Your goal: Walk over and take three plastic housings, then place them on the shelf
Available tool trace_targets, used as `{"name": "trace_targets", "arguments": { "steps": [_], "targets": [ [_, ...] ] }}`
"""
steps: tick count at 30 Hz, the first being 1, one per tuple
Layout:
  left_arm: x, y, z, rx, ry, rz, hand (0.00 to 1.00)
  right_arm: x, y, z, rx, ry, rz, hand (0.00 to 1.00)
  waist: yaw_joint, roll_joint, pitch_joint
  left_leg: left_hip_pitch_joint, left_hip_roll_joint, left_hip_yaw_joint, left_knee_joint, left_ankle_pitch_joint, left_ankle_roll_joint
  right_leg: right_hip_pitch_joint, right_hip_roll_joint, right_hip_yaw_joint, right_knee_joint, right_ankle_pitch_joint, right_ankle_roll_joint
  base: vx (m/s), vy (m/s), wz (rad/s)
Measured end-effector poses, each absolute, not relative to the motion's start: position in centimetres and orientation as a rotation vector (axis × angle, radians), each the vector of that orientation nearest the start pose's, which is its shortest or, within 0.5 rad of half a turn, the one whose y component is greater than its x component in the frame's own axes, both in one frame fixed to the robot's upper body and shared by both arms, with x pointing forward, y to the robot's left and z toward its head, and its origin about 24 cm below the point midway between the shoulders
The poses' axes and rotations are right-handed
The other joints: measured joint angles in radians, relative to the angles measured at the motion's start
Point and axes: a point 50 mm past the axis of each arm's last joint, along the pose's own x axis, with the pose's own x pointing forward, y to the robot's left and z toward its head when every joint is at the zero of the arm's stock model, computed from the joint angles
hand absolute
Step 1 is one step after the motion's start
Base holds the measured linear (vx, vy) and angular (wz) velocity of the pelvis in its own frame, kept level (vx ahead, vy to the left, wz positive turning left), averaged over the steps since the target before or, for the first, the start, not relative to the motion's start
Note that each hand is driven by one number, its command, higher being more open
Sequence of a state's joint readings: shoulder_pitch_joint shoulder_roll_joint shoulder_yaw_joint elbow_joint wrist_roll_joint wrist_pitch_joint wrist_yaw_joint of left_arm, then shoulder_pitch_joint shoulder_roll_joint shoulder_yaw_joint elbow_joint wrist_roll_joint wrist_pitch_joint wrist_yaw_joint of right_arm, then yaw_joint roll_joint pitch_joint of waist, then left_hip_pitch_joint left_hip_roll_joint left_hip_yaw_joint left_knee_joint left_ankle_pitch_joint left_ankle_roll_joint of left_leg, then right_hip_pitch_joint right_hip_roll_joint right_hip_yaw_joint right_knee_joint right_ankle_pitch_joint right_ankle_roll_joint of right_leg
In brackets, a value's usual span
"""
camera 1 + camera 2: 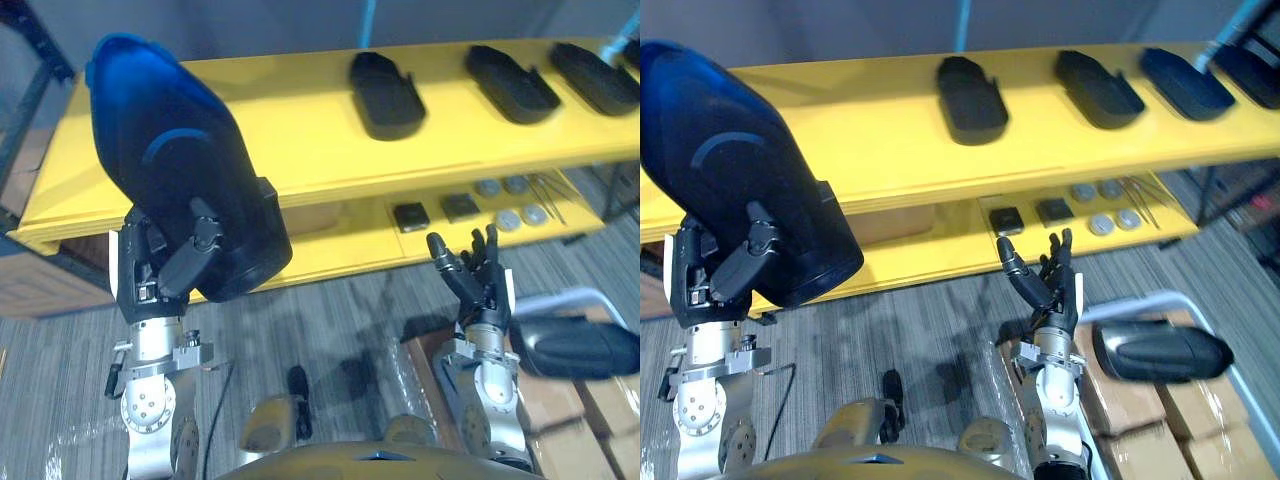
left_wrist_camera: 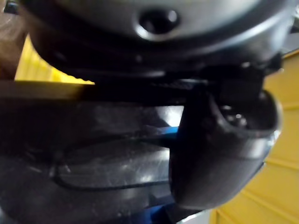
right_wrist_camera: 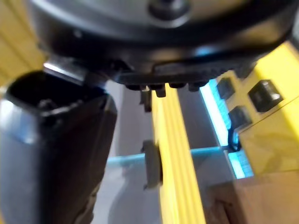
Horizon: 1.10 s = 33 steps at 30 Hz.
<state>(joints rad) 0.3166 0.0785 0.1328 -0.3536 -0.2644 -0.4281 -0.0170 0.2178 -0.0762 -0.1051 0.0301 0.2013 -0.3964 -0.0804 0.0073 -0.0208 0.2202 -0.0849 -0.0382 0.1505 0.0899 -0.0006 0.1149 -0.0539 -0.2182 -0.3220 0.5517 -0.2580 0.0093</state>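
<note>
The left hand (image 1: 175, 262), fingers and thumb curled around a black plastic housing (image 1: 175, 150), holds it above the left end of the yellow shelf (image 1: 290, 130), beside a row of other housings (image 1: 386, 95). This looks like the placing step, and the next move is probably to lower the housing onto bare shelf. The right hand (image 1: 478, 275) is moving in front of the shelf, fingers straight and empty.

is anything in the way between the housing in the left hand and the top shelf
Nothing visible does. The left hand holds the housing up in front of the yellow shelf at its left end, whose visible top is bare; the other housings lie farther right. The patch behind the held housing is hidden.
</note>
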Motion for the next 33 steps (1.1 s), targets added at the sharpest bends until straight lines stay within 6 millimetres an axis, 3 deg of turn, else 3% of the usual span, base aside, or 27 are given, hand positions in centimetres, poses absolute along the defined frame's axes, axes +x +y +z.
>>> {"name": "trace_targets", "arguments": {
  "steps": [2,4,5,6,7,8,12,15,16,20,21,22,24,26,28,29,30,33],
  "targets": [
    [17.7,21.0,10.1,-0.084,-0.502,0.187,0.00,19.8,-22.0,3.6,0.055,-0.220,-0.268,1.00,-0.006,0.002,0.001,0.024,0.000,-0.045,-0.003,-0.003,-0.009,-0.062,0.053,0.014,-0.096,0.002,0.000,0.30,0.017,0.72],
    [17.8,21.2,9.9,-0.071,-0.490,0.181,0.00,19.6,-22.9,3.9,0.032,-0.238,-0.276,1.00,-0.015,0.000,-0.001,0.034,0.002,-0.078,0.010,-0.010,-0.019,-0.096,0.074,0.056,-0.167,0.024,0.025,0.33,-0.018,0.73],
    [17.9,21.3,9.7,-0.062,-0.475,0.175,0.00,19.5,-23.3,4.1,0.024,-0.248,-0.291,1.00,-0.014,-0.007,-0.004,0.048,-0.002,-0.093,0.011,-0.018,-0.029,-0.102,0.078,0.068,-0.214,0.076,0.037,0.28,-0.058,0.56],
    [17.8,21.5,9.4,-0.050,-0.458,0.172,0.00,19.5,-23.4,4.4,0.025,-0.263,-0.296,1.00,-0.011,-0.024,-0.011,0.064,-0.013,-0.103,0.013,-0.035,-0.043,-0.100,0.074,0.077,-0.259,0.192,0.027,0.28,-0.076,0.45],
    [17.7,21.6,9.4,-0.044,-0.452,0.171,0.00,19.5,-23.4,4.7,0.026,-0.272,-0.296,1.00,-0.010,-0.038,-0.017,0.070,-0.022,-0.106,0.015,-0.046,-0.047,-0.100,0.068,0.079,-0.273,0.266,0.030,0.33,-0.147,0.20],
    [17.7,21.6,9.1,-0.050,-0.435,0.177,0.00,19.9,-23.4,5.3,0.014,-0.302,-0.292,1.00,-0.002,-0.040,-0.022,0.074,-0.016,-0.105,0.050,-0.088,-0.062,-0.066,0.069,0.070,-0.308,0.266,0.029,0.26,-0.126,-0.02],
    [17.7,21.4,9.1,-0.060,-0.437,0.158,0.00,20.5,-23.7,6.2,0.021,-0.348,-0.365,1.00,0.014,-0.030,-0.027,0.061,0.015,-0.088,0.124,-0.159,-0.079,0.008,0.115,0.079,-0.442,0.270,0.033,0.16,-0.072,-0.22],
    [17.7,21.3,9.1,-0.058,-0.436,0.139,0.00,19.8,-25.2,6.5,-0.049,-0.367,-0.513,1.00,0.007,-0.002,-0.029,0.045,0.036,-0.077,0.177,-0.199,-0.083,0.033,0.139,0.085,-0.484,0.280,0.029,0.08,-0.013,-0.13],
    [17.7,21.3,9.1,-0.066,-0.437,0.143,0.00,19.3,-26.0,6.8,-0.096,-0.383,-0.592,1.00,0.000,0.019,-0.027,0.034,0.049,-0.073,0.216,-0.222,-0.090,0.040,0.152,0.085,-0.486,0.275,0.025,0.05,0.009,-0.14],
    [17.5,21.6,8.9,-0.109,-0.439,0.180,0.00,17.5,-27.8,9.0,-0.225,-0.512,-0.765,1.00,-0.012,0.064,-0.002,-0.028,0.084,-0.021,0.489,-0.239,-0.142,0.093,0.157,0.131,-0.488,0.263,0.025,0.04,0.048,-0.32],
    [17.5,21.6,9.0,-0.110,-0.448,0.186,0.00,17.0,-28.3,9.7,-0.247,-0.553,-0.782,1.00,-0.013,0.051,0.000,-0.044,0.091,0.012,0.536,-0.235,-0.137,0.102,0.130,0.154,-0.490,0.266,0.028,0.03,0.094,-0.54],
    [17.5,21.7,9.1,-0.106,-0.455,0.186,0.00,16.5,-28.6,10.1,-0.259,-0.572,-0.792,1.00,-0.015,0.047,-0.004,-0.038,0.104,0.028,0.510,-0.252,-0.112,0.100,0.118,0.163,-0.489,0.266,0.028,-0.01,0.071,-0.41],
    [17.6,21.6,9.6,-0.098,-0.487,0.177,0.00,14.5,-29.6,11.6,-0.276,-0.638,-0.796,1.00,-0.071,0.066,-0.021,-0.016,0.220,0.082,0.355,-0.249,-0.110,0.087,0.077,0.175,-0.489,0.262,0.038,0.00,0.114,-0.10],
    [17.9,21.5,9.7,-0.090,-0.491,0.158,0.00,13.7,-30.3,11.3,-0.261,-0.607,-0.795,1.00,-0.095,0.073,-0.031,0.020,0.257,0.109,0.267,-0.206,-0.122,0.069,0.046,0.188,-0.478,0.260,0.066,0.01,0.237,-0.12],
    [18.4,21.2,9.9,-0.089,-0.489,0.115,0.00,12.7,-31.2,10.6,-0.275,-0.530,-0.800,1.00,-0.122,0.101,-0.049,0.066,0.261,0.132,0.166,-0.111,-0.119,0.040,0.007,0.196,-0.454,0.251,0.105,0.00,0.323,0.00],
    [18.8,21.1,10.1,-0.085,-0.489,0.085,0.00,12.3,-31.7,9.5,-0.278,-0.463,-0.818,1.00,-0.134,0.118,-0.064,0.086,0.237,0.147,0.105,-0.095,-0.229,0.019,-0.016,0.200,-0.443,0.251,0.136,0.00,0.418,0.09],
    [19.3,21.3,10.4,-0.063,-0.469,0.057,0.00,12.3,-31.9,7.4,-0.249,-0.349,-0.825,1.00,-0.137,0.098,-0.070,0.100,0.191,0.156,0.075,-0.087,-0.226,0.023,-0.064,0.204,-0.452,0.261,0.139,0.00,0.408,0.03],
    [19.7,22.3,10.3,-0.003,-0.399,0.027,0.00,12.2,-31.0,2.6,-0.171,-0.097,-0.769,1.00,-0.143,0.055,-0.083,0.111,0.140,0.167,0.056,-0.085,-0.211,0.045,-0.109,0.196,-0.496,0.307,0.160,-0.01,0.254,0.02]
  ]
}}
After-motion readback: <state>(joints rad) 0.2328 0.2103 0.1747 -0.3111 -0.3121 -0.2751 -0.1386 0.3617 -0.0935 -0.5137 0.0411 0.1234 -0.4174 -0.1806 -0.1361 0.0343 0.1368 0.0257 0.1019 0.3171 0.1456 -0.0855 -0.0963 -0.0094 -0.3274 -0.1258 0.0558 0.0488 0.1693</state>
